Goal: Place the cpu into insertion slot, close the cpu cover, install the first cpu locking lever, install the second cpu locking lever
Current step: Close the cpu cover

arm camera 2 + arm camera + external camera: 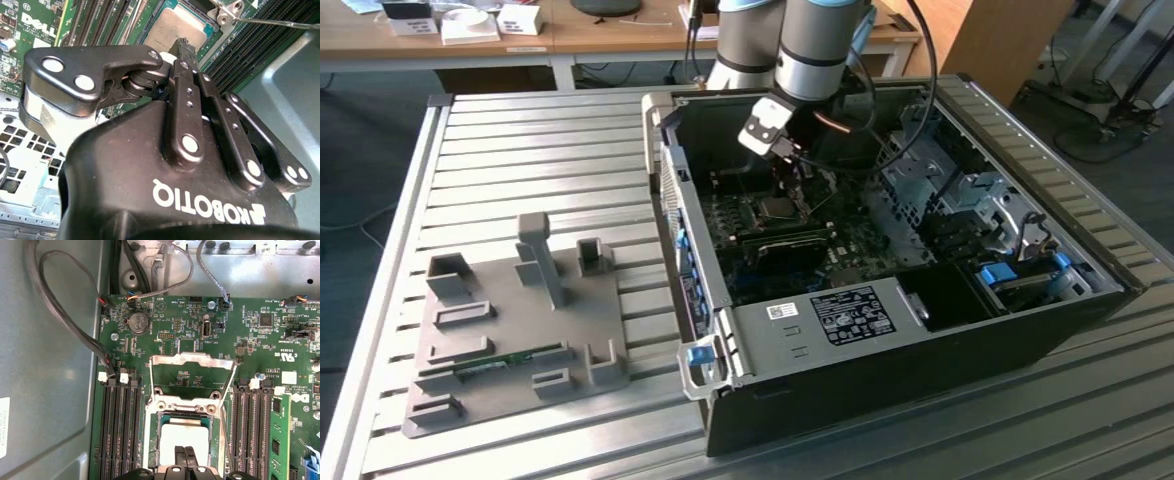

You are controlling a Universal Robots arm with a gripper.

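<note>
The cpu (172, 436), a flat square with a silvery-grey top, lies in the insertion slot (151, 440) on the green board. It also shows in the second wrist view as the cpu (172, 30). The cpu cover (192, 358), a thin silvery frame, is swung open behind the slot, with green board showing through its window. My gripper (185, 454) is shut, fingertips pressed together directly over the cpu's top with nothing between them. The exterior view has the gripper (782, 172) low inside the computer case above the slot (781, 208). A thin locking lever rod (280, 22) stands free beside the slot.
Long black memory slots (120, 430) flank the socket on both sides. Grey cables (65, 325) run along the case wall. A grey drive cage (941, 190) stands at the exterior view's right. Outside the case, a grey fixture plate (507, 320) rests on the slatted table.
</note>
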